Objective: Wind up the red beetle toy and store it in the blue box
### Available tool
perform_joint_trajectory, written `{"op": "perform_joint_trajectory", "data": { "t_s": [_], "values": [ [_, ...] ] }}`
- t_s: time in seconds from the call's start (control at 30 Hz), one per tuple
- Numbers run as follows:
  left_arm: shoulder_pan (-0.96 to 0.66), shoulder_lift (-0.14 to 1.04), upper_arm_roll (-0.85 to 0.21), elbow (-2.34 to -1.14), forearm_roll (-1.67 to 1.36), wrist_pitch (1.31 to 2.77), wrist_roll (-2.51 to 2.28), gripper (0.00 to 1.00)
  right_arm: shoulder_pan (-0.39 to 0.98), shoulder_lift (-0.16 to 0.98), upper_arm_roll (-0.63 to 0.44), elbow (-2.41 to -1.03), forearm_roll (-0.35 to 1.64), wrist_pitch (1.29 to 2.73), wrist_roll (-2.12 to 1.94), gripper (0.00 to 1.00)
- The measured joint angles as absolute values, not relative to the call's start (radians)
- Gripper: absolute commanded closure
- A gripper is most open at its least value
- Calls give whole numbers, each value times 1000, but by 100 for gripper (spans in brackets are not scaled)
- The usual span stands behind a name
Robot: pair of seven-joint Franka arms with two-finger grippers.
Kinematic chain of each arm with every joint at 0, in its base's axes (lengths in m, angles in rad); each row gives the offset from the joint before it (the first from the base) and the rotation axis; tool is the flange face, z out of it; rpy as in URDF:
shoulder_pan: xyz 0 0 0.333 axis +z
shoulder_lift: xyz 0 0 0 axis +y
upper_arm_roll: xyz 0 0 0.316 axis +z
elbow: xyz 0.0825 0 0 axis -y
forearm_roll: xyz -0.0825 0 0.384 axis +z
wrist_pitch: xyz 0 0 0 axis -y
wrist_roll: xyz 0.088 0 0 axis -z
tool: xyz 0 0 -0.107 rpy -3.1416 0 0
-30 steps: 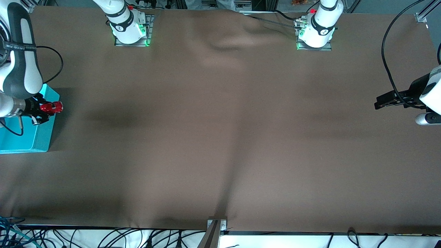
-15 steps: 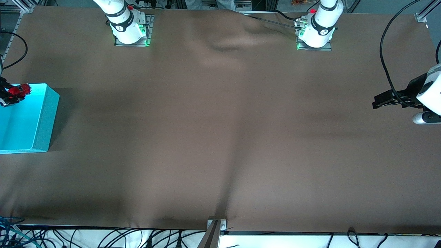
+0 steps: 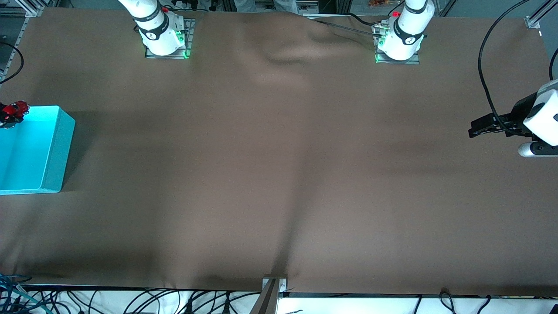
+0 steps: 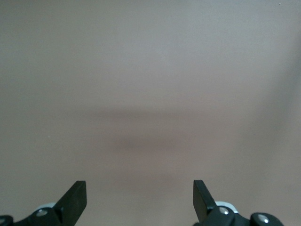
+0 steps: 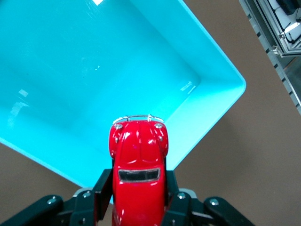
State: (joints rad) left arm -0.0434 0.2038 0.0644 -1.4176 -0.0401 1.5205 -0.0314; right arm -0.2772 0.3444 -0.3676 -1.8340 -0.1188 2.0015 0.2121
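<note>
Over the blue box [image 5: 70,70], the right gripper [image 5: 136,197] is clamping the red beetle toy [image 5: 139,165].
Its nose is pointing past the fingers above the box's rim; the left gripper [image 4: 139,200] is waiting wide apart, empty, over bare counter [image 3: 279,174].

The front view looks down from high across the table [image 3: 279,174], facing both arm bases along its top edge and taking in nearly the whole surface. The left wrist view looks from high up down on bare cloth near the left arm's end. The right wrist view looks down into the blue box [image 5: 94,70], which the front view shares at the right arm's end [image 3: 30,148]
</note>
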Motion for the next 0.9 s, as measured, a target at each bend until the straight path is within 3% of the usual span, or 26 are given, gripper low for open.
{"op": "perform_joint_trajectory", "data": {
  "t_s": [0.9],
  "values": [
    [-46,204,65,-1418,-91,1521,-32,0,-382,564,-367,-1844,49,2252,-87,100]
  ]
}}
